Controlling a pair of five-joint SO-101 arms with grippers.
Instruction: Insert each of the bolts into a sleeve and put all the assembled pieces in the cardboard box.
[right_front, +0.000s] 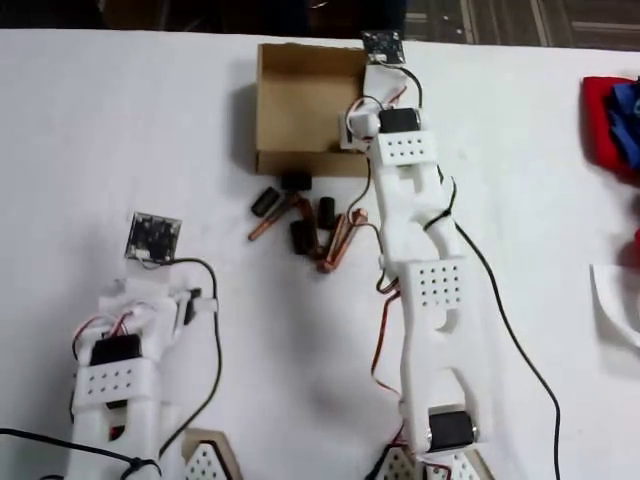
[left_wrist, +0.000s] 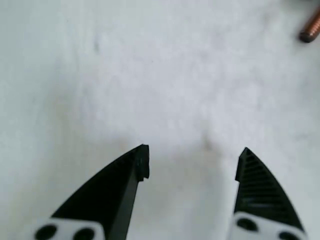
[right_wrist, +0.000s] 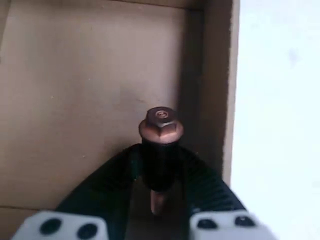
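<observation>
My right gripper (right_wrist: 160, 156) is shut on an assembled piece (right_wrist: 161, 145), a copper bolt with a hex head standing in a black sleeve. It hangs over the floor of the cardboard box (right_wrist: 75, 100), close to one side wall. In the high view the right arm (right_front: 405, 160) stretches to the box (right_front: 300, 100) at its right rim. Several loose black sleeves (right_front: 265, 200) and copper bolts (right_front: 337, 243) lie just in front of the box. My left gripper (left_wrist: 192, 161) stands open over bare white table, with one copper bolt tip (left_wrist: 311, 29) farther off. The left arm (right_front: 120, 350) sits at the near left.
Red and blue items (right_front: 612, 115) lie at the right edge, with a white curved piece (right_front: 612, 310) below them. Black cables (right_front: 500, 310) trail along both arms. White table lies open left of the box.
</observation>
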